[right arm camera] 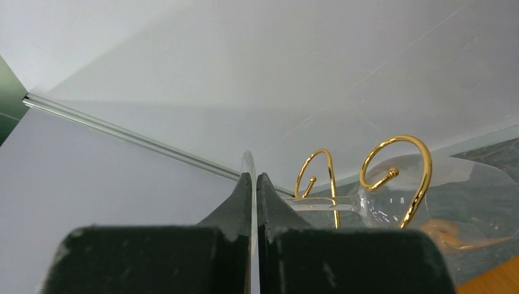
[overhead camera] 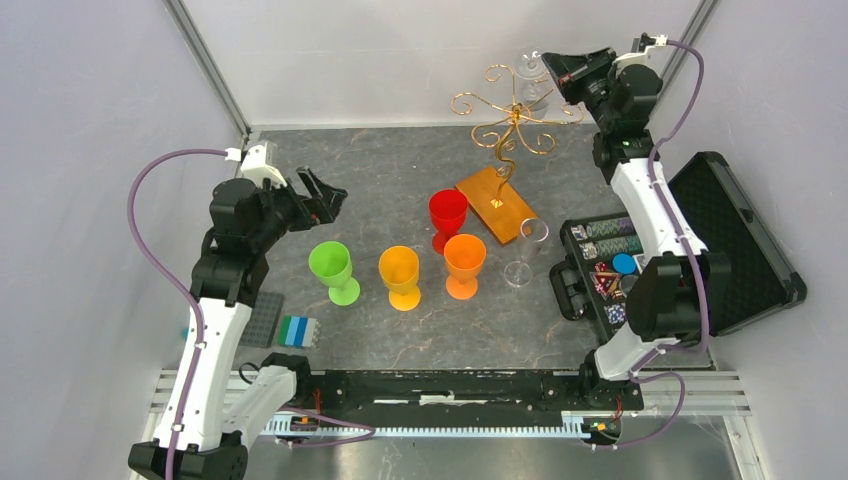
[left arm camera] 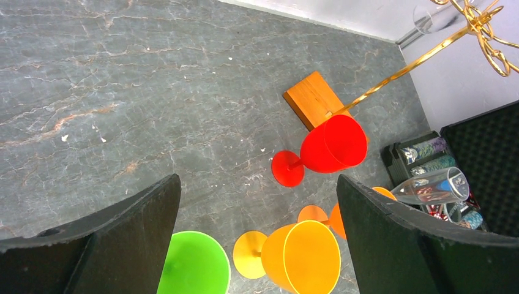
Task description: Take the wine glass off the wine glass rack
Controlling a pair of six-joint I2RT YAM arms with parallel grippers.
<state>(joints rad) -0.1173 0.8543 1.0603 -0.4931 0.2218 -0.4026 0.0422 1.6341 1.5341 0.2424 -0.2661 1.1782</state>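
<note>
Wine glass (right arm camera: 459,190), judged light, brittle and slick, was pinched at its foot by right fingers (right arm camera: 235,208), left fingers (left arm camera: 122,239) released.

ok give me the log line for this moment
right end effector: shut on wine glass foot | wine glass: on wine glass rack | left end effector: open, empty

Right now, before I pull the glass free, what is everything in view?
wine glass rack: one, gold with amber base, back centre
wine glass: one, clear, hanging on rack
red goblet, orange goblet, yellow goblet, green goblet: one each, centre
second wine glass: one, clear, standing right of orange goblet
case: one, black, open, right edge
grey plate, blue-green block: one each, near left
left claw: one, black, open, behind green goblet
right claw: one, black, shut on wine glass foot
</note>
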